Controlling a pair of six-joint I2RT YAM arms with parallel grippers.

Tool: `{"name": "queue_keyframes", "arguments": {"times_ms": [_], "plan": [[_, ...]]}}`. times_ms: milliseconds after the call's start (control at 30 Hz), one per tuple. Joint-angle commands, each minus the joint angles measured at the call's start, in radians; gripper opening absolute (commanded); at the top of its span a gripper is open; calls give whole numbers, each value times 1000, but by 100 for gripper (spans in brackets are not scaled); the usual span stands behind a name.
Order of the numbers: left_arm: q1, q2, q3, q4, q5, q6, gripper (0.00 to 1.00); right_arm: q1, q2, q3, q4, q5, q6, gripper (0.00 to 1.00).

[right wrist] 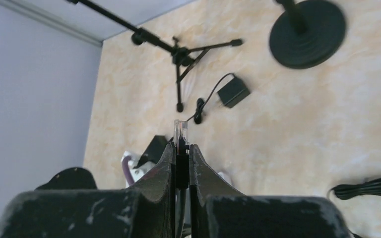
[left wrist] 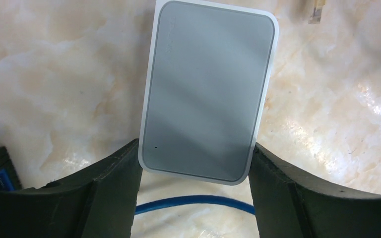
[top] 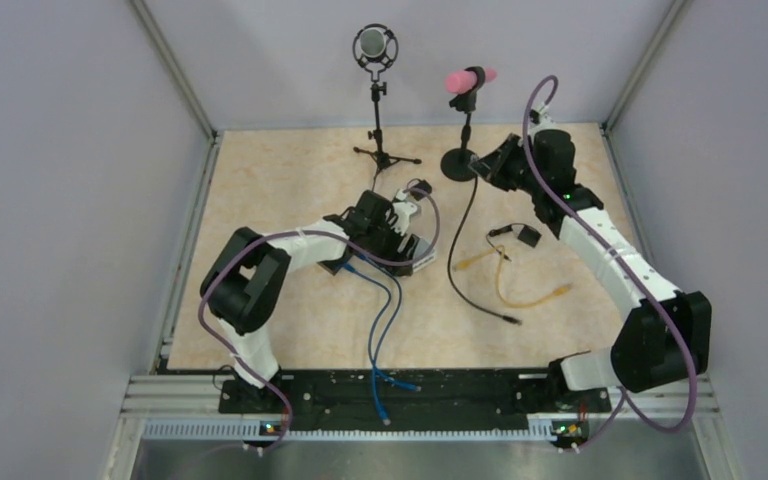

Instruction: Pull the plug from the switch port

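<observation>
plug [right wrist: 180,130]: the clear tip is poking out just past the right gripper [right wrist: 181,148], up in the air, so I'm reading it as already out of the port
right gripper: clenching hard on the plug, pinching it right behind that clear tip
black cord [top: 453,262]: dangling down from the right gripper toward the table [left wrist: 54,74]
switch [left wrist: 208,94]: lying flat on the table, wedged between the left gripper [left wrist: 196,166] fingers [left wrist: 119,178], near corners touching both of them
left gripper: clamping the switch and pinning it in place
step: I'm guessing the pull itself is basically wrapping up, since plug and switch are sitting well apart in the top view
next move: probably calling for lowering the plug onto a bare bit of table and letting go, then easing off the switch
blue cable [left wrist: 193,203]: running under the left gripper, just below the switch's near edge
hard to make out: the port side isn't showing anywhere, so I can't tell which socket is which or whether the blue leads are plugged in
</observation>
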Motion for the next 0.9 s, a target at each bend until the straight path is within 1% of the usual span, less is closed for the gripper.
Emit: {"name": "queue_keyframes", "arguments": {"times_ms": [0, 33, 167, 267, 367, 467, 500, 533, 567, 600, 733, 867], "plan": [[-28, 30, 60, 33, -8, -10, 3, -35, -45, 55, -134, 201, -79, 0], [-32, 35, 61, 35, -18, -23, 8, -48, -48, 48, -140, 216, -81, 0], [-35, 49, 72, 46, -8, -33, 12, -124, -54, -3, -151, 222, -82, 0], [-46, 67, 95, 56, -3, -47, 12, -186, -41, -34, -140, 182, -81, 0], [-55, 89, 125, 58, -7, -54, 22, -241, -9, -43, -118, 115, -83, 0], [-56, 131, 169, 27, 10, -57, 23, -276, 38, -23, -115, 70, -87, 0], [-57, 142, 179, 20, 14, -57, 49, -290, 53, -15, -113, 59, -88, 0], [-58, 145, 181, 20, 11, -60, 92, -301, 66, -6, -112, 48, -88, 0], [-58, 142, 175, 27, 3, -66, 98, -307, 80, 0, -107, 41, -86, 0], [-59, 133, 158, 38, -4, -68, 99, -313, 91, 7, -102, 37, -85, 0], [-59, 84, 129, 39, -15, -73, 99, -331, 154, 41, -88, 32, -74, 0], [-60, -26, 89, 54, -62, -82, 99, -341, 241, 96, -88, -1, -72, 0]]}}
